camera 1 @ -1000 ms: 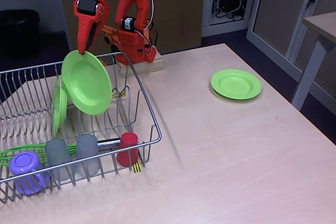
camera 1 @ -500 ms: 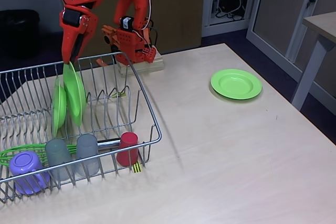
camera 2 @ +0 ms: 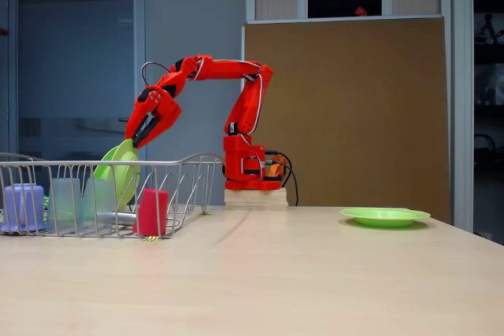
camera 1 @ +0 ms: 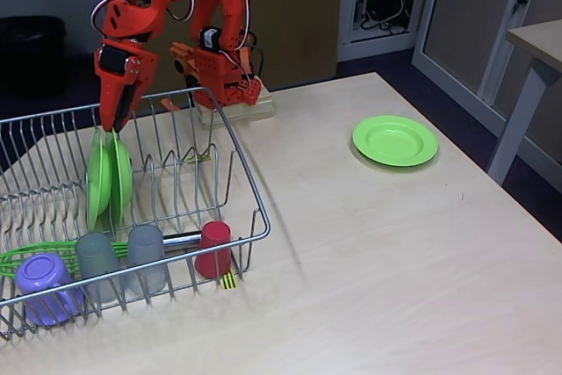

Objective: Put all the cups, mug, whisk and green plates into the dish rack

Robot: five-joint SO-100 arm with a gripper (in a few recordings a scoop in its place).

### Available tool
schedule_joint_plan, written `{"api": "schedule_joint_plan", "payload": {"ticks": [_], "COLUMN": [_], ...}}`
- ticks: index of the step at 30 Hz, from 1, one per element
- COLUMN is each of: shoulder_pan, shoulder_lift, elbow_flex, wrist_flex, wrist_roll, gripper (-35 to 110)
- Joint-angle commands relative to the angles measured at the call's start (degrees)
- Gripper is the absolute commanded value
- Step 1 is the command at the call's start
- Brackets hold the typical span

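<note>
**Second plate going into the rack, one left on the table**

While I've got my claw [camera 1: 114, 133] pinched on the top rim of a green plate [camera 1: 120, 183], here's where things stand. That plate is up on edge in the prongs of the dish rack [camera 1: 250, 189], right beside another green plate [camera 1: 98, 180] already slotted in; the two look close enough to touch, but I can't say for sure.

Along the near side of the rack, from left to right: the purple mug [camera 1: 46, 283], two grey cups [camera 1: 97, 261] and [camera 1: 146, 252], then the red cup [camera 1: 213, 248]. The whisk [camera 1: 35, 256] lies behind them, green loops to the left, handle poking between the cups.

So I'd call it nearly done. What's left is the third green plate [camera 1: 395, 140], lying flat on the table [camera 1: 378, 261] far off to the right, well apart from the rack.

Pose-wise: in the side-on fixed view my upper arm rises steeply from the base, the forearm runs out roughly level toward the left, then the wrist and claw [camera 2: 135, 141] slope down into the rack. Next up, I reckon: let go, lift clear, swing right.
</note>
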Motion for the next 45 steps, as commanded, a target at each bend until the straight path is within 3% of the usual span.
{"api": "schedule_joint_plan", "payload": {"ticks": [1, 9, 17, 22, 26, 30, 34, 37, 45], "shoulder_pan": [1.23, -1.23, -3.96, -11.95, -26.46, -44.82, -58.01, -65.04, -84.02], "shoulder_lift": [2.99, 6.68, 12.74, 21.01, 28.74, 31.11, 28.3, 23.47, 5.01], "elbow_flex": [2.29, 6.06, 5.54, 7.38, 12.66, 17.75, 19.34, 19.34, 18.63], "wrist_flex": [-1.76, -1.67, 3.34, 11.69, 15.91, 13.54, 8.09, 4.75, -11.87], "wrist_roll": [-2.02, -8.26, -8.09, -6.42, 3.43, 17.84, 28.3, 35.33, 65.13], "gripper": [0, 16, 17, 17, 22, 24, 23, 31, 42]}}
